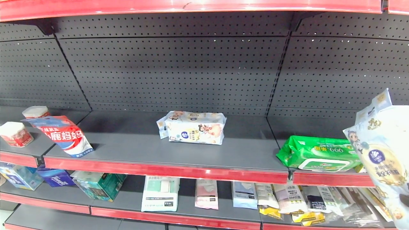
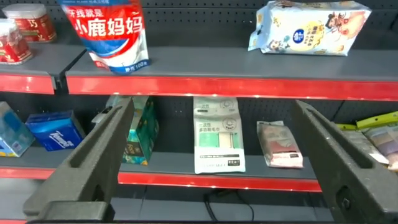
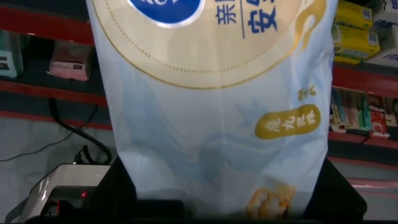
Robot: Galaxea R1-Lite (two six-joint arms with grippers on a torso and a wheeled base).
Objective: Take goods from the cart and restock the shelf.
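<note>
A white tissue pack (image 1: 383, 153) with cartoon print and a gold circle hangs upright at the far right, in front of the middle shelf (image 1: 134, 143). My right gripper (image 3: 224, 190) is shut on the lower end of this pack (image 3: 211, 124); dark fingers (image 3: 118, 186) show on either side of it. A similar pack (image 1: 191, 127) lies on the middle shelf near the centre, also seen as the printed pack (image 2: 308, 28) above the red shelf edge. My left gripper (image 2: 213, 106) is open and holds nothing, facing the lower shelf from a distance.
A green wipes pack (image 1: 319, 153) lies on the middle shelf at the right. A red, white and blue bag (image 1: 65, 135) leans at the left, beside two jars (image 1: 16, 134). The lower shelf (image 1: 191, 214) holds boxes and flat packets. Bare shelf surface lies either side of the centre pack.
</note>
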